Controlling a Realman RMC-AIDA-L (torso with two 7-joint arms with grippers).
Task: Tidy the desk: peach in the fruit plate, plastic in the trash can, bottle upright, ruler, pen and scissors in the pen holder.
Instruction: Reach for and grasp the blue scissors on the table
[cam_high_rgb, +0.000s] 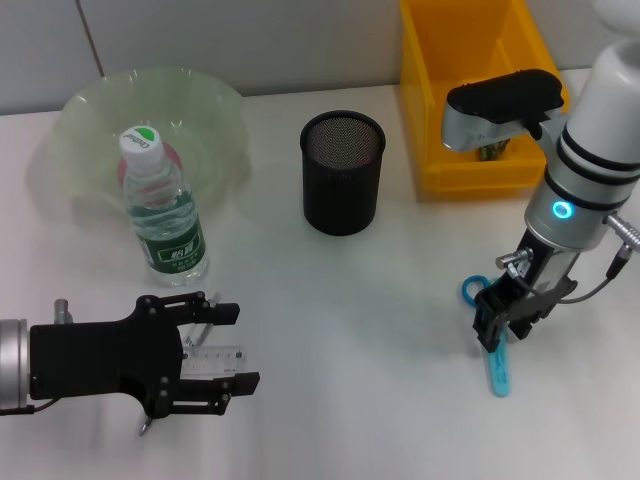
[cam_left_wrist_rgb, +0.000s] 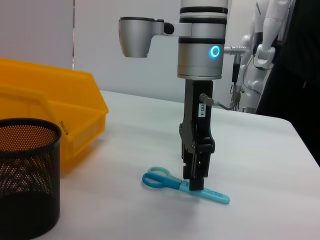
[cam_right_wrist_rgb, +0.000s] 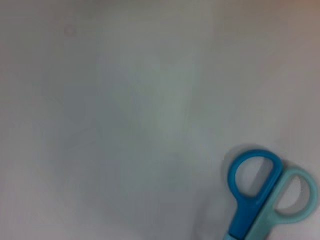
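Note:
Blue scissors (cam_high_rgb: 497, 365) lie flat on the white table at the right, also in the left wrist view (cam_left_wrist_rgb: 172, 181) and the right wrist view (cam_right_wrist_rgb: 255, 190). My right gripper (cam_high_rgb: 505, 322) stands straight down on their middle, touching them (cam_left_wrist_rgb: 194, 182). My left gripper (cam_high_rgb: 232, 347) is low at the front left, open, with a clear ruler (cam_high_rgb: 212, 361) lying on the table below its jaws. The water bottle (cam_high_rgb: 165, 210) stands upright in front of the green fruit plate (cam_high_rgb: 215, 105). The black mesh pen holder (cam_high_rgb: 343, 172) stands at centre back. Peach, pen and plastic are not identifiable.
A yellow bin (cam_high_rgb: 470, 175) stands at the back right, behind my right arm; it also shows in the left wrist view (cam_left_wrist_rgb: 75, 107) beside the pen holder (cam_left_wrist_rgb: 25, 180). Something pink shows in the plate behind the bottle's neck.

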